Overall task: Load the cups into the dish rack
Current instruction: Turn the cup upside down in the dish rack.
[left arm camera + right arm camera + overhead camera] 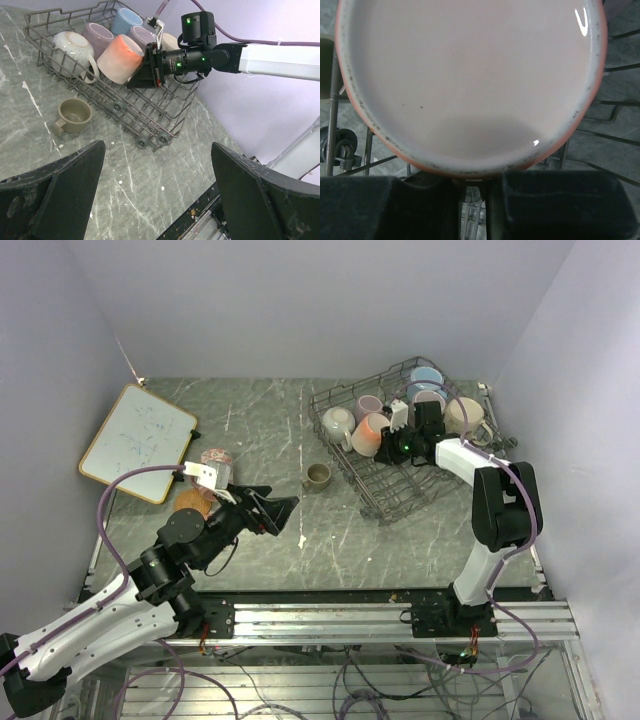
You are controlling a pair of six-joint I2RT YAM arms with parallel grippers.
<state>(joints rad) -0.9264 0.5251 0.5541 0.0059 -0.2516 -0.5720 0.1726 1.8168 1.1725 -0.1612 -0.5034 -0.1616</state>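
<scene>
At the near side the left gripper [157, 148] is held wide open above the table [125, 180], with nothing between its fingers. Just beyond it, the olive-brown mug [74, 115] is seen standing upright on the table, outside the dish rack [150, 117] and near its low front wall, with its handle turned away from the rack. It is judged to be small and light but stiff, glazed and probably slippery, and liable to chip if knocked against the wire. A hold across the wall at the rim, one finger inside and one outside, is judged surer than one on the thin handle. Farther on, inside the rack, the peach mug [120, 59] is lying tilted on the tines with its base toward the right gripper [472, 197]. That gripper's fingers are drawn to a narrow slit right at the lower rim, and whether anything is pinched there cannot be told. Behind it the cream mug [70, 47], the mauve mug [97, 34] and the light blue mug [126, 21] are already racked
</scene>
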